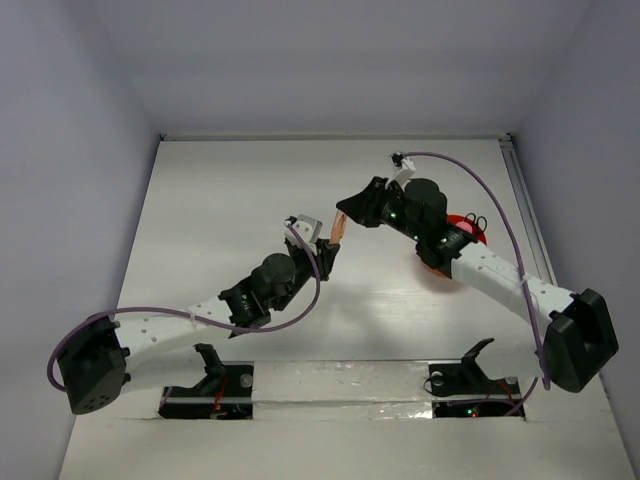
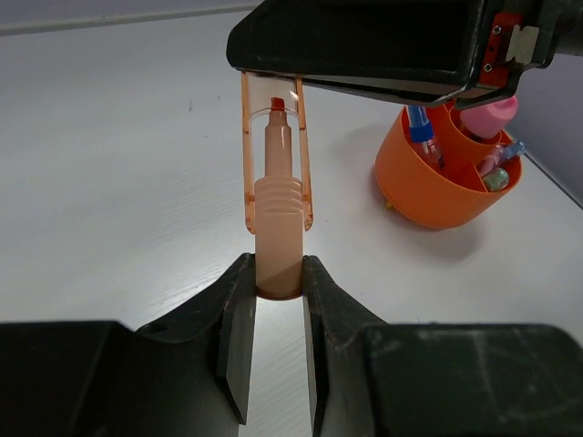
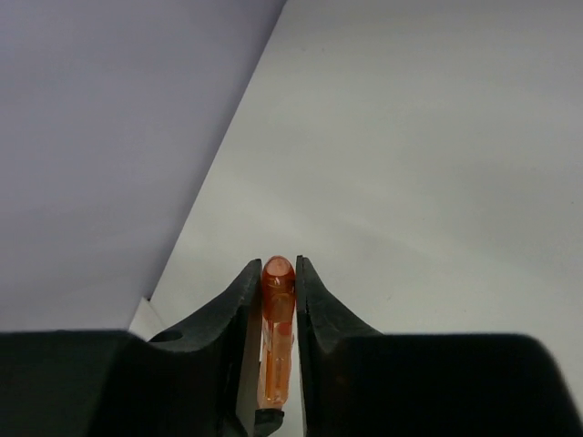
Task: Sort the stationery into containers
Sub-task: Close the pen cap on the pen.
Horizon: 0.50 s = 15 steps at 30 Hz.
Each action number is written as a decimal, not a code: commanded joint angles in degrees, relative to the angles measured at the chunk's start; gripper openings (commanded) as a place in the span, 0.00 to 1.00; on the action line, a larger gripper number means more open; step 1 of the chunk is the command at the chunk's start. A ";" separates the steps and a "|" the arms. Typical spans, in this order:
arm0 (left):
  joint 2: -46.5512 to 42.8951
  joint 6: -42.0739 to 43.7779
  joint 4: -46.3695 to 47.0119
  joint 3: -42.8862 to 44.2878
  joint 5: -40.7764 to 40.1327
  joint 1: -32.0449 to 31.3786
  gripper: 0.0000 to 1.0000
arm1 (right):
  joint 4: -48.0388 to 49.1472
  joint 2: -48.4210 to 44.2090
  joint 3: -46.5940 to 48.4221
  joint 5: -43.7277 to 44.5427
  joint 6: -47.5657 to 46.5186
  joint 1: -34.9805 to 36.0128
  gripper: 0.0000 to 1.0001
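Left gripper [image 2: 278, 291] jaws clench the peach marker [image 2: 278, 228] barrel; right gripper [image 3: 278, 282] jaws pinch its clear orange cap [image 2: 276, 118], held between them above the counter [image 2: 118, 182]. Several pieces [image 2: 489, 116] already sit in the orange bowl [image 2: 428, 196]; this marker likely remains to sort.

The black fingers of the right gripper [image 3: 276, 271] press from both sides on a slim translucent orange plastic piece [image 3: 277, 314] with a rounded tip, above the white table [image 3: 437, 182] beside a lilac-grey wall [image 3: 109, 137].
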 commanded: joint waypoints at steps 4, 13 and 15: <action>0.00 0.30 2.34 1.16 -0.98 -0.26 0.00 | 2.81 -2.34 -0.45 1.97 -1.40 0.82 0.09; -1.83 -1.81 3.74 3.45 -0.28 -0.26 0.00 | 5.97 -3.74 -4.57 1.44 -2.82 2.49 0.07; -3.06 -1.38 4.27 3.19 -0.10 -0.26 0.00 | 7.03 -4.10 -5.28 1.35 -2.73 2.49 0.08</action>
